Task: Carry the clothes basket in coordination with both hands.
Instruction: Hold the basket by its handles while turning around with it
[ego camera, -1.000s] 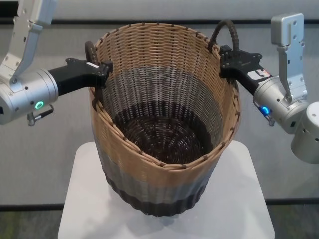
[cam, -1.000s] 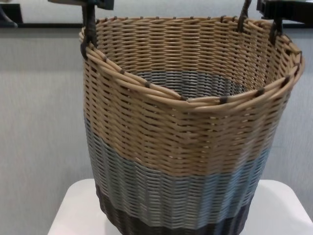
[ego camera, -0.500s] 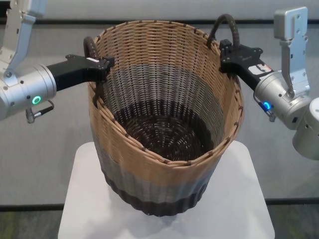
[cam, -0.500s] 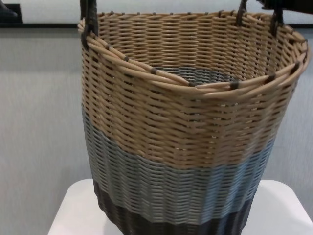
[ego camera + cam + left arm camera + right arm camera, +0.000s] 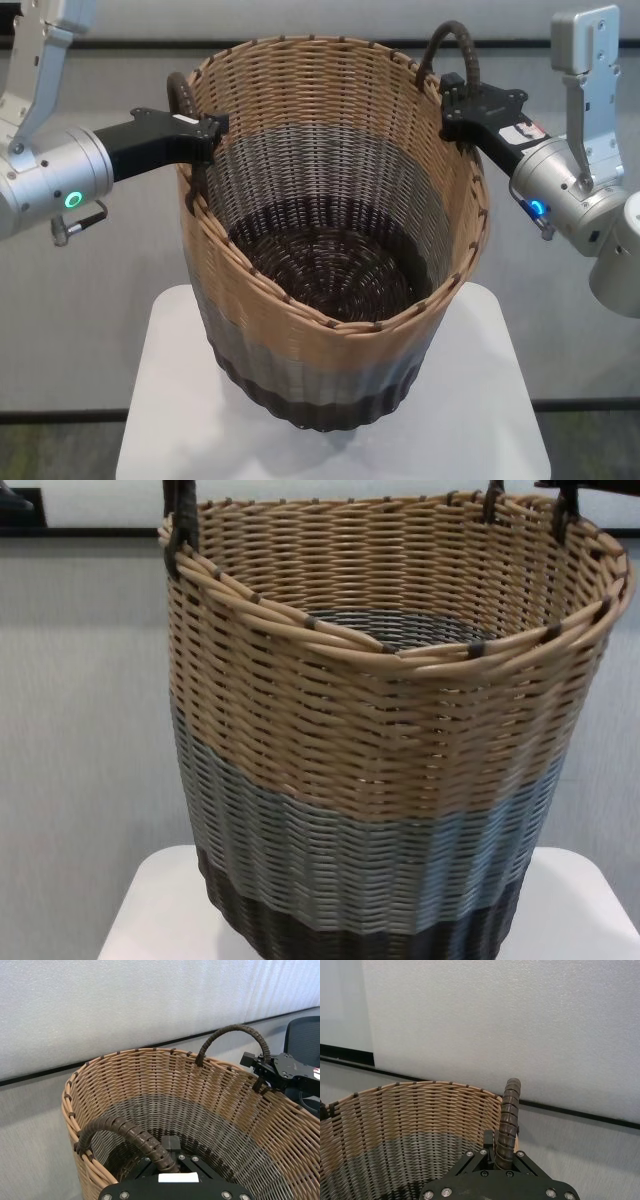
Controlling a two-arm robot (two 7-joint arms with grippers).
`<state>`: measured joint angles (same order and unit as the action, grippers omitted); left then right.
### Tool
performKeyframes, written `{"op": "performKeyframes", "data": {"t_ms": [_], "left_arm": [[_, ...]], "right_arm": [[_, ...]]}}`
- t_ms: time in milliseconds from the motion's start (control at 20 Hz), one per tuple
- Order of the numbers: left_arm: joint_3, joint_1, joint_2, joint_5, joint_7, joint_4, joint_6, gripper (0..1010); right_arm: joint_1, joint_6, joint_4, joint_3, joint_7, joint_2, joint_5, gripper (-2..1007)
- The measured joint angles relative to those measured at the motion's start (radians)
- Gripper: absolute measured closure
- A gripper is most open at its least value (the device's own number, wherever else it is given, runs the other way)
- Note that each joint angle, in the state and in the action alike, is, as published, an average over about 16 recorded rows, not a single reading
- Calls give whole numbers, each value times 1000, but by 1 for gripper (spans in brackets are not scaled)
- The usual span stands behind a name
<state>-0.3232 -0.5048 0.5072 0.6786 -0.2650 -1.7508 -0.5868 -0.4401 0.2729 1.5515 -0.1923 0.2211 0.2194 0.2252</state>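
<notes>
i have the left gripper clamped on the left handle and the right gripper clamped on the right handle. the clothes basket hangs between them over the white table.

White table, office chair

Looks like a lab or office test space, plain white textured wall with black baseboard strip, grey floor, small white table, black mesh office chair at the side
</notes>
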Motion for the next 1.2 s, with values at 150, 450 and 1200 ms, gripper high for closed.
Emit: {"op": "performKeyframes", "data": {"t_ms": [150, 450, 1200], "left_arm": [[-1, 0, 1, -1, 0, 0, 0, 1010], [-1, 0, -1, -2, -2, 2, 1, 1010], [-1, 0, -3, -3, -4, 4, 3, 1010]], "right_arm": [[0, 0, 0, -1, 0, 1, 0, 981], [0, -1, -1, 0, 1, 0, 0, 980], [1, -2, -2, 0, 1, 0, -1, 980]]}}
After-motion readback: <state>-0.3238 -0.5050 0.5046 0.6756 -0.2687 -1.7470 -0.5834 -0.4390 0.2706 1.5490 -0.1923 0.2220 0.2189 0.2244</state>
